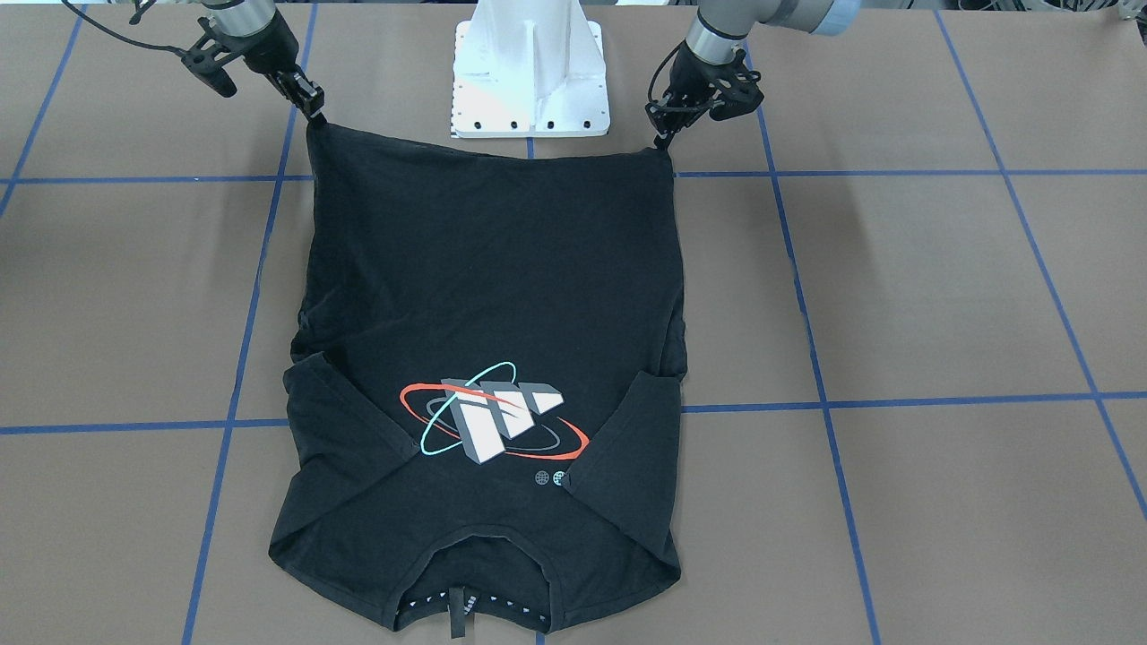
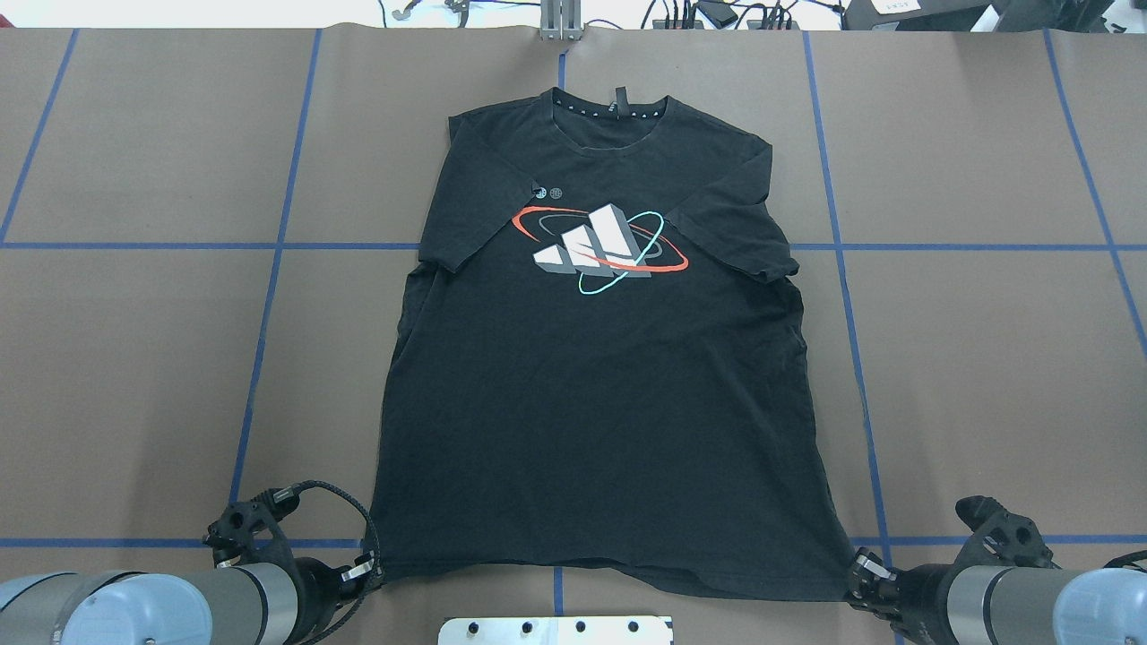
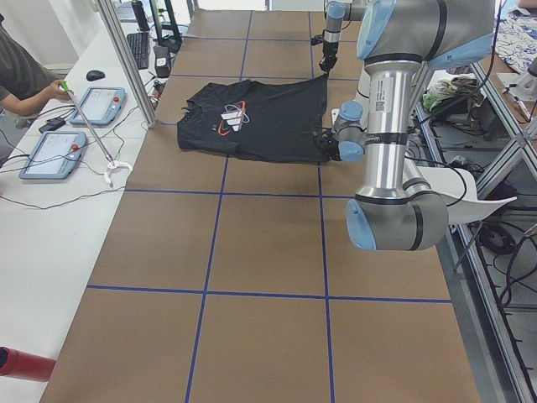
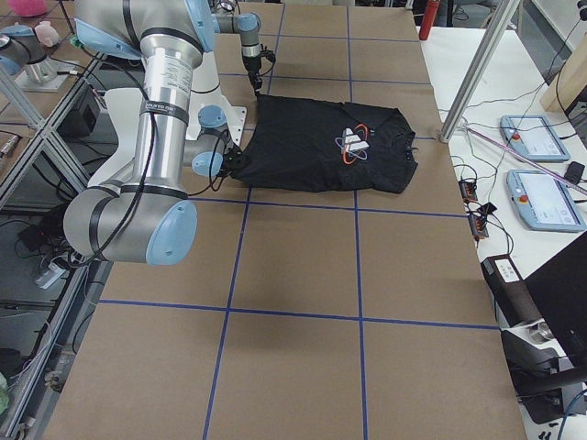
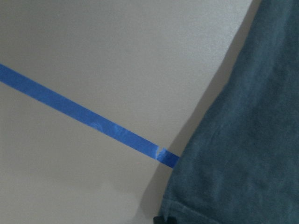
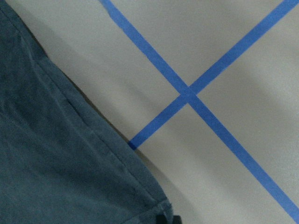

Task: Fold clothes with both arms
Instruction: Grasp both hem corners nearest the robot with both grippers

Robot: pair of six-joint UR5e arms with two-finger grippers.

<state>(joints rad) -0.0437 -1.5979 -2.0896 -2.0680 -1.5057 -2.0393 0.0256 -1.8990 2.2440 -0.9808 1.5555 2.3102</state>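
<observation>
So both claws are clamped down on fabric here: the left gripper (image 1: 665, 139) has its fingers pinched together on one corner of the hem of the t-shirt (image 1: 493, 296), and the right gripper (image 1: 314, 106) is pinched on the other hem corner. We can see each corner pulled up into a little point, with the hem stretched between them. The wrist cams only show a sliver of black finger at the bottom edge, right on the hem. The shirt itself lies face up on the brown table (image 1: 941, 287), hem at the near end by the white mounting base (image 1: 529, 72), collar at the far end from the robot. Both sleeves angle in toward the chest. As for branding, the logo (image 1: 493, 417) is three slanted white-and-grey bars with an orange ring and a teal ring looping around them. Two tiny round badges (image 1: 550, 477) sit just beside it, way too small for us to read, and the robot's left-side sleeve covers the edge of one. Inside the collar there's a dotted neck tape (image 2: 609, 109) and a small black loop. Blue tape lines (image 1: 806, 296) grid the table.
</observation>
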